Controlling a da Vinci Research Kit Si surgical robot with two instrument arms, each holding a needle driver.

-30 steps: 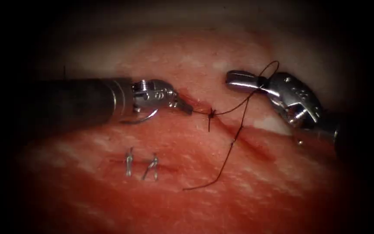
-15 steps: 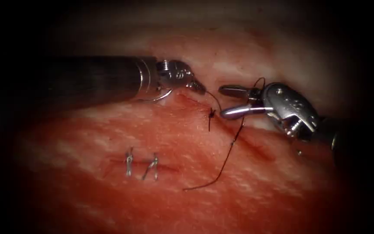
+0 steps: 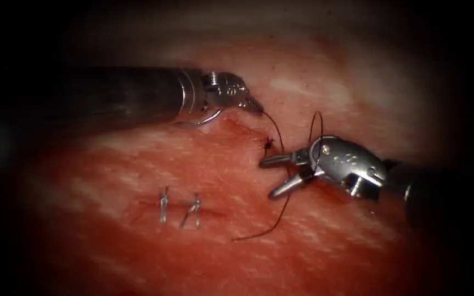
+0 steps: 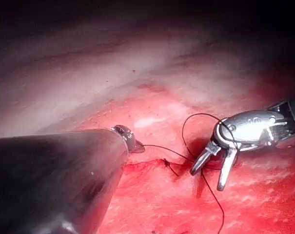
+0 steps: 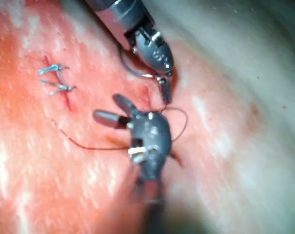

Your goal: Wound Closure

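Note:
On the tissue (image 3: 138, 164), a dark knot (image 3: 270, 143) sits on the cut (image 3: 237, 127). My left tool (image 3: 254, 106) is up and left of the knot, shut on the thread (image 3: 272, 126) running past it to my right tool's jaws. My right tool (image 3: 268, 178) is just below and right of the knot with jaws open and holding nothing. Thread loops over its wrist (image 3: 316, 125), passes between its jaws and ends free (image 3: 236, 239). A thin curved metal arc (image 3: 198, 120) lies under the left tool's wrist; I cannot tell if it is the needle. Left wrist view: left tool (image 4: 136, 146), right tool (image 4: 207, 179).
Two small pale stitches (image 3: 163, 205) (image 3: 193, 211) sit lower left of the cut, also in the right wrist view as pale stitches (image 5: 54, 78). Red fluid (image 3: 330, 192) wets the tissue along the cut. The left tool's dark shaft (image 3: 116, 93) spans the upper left.
The left tool rose up and right, and its thread past the knot went from taut to slack. The right tool came down and left to beside the knot and opened its jaws.

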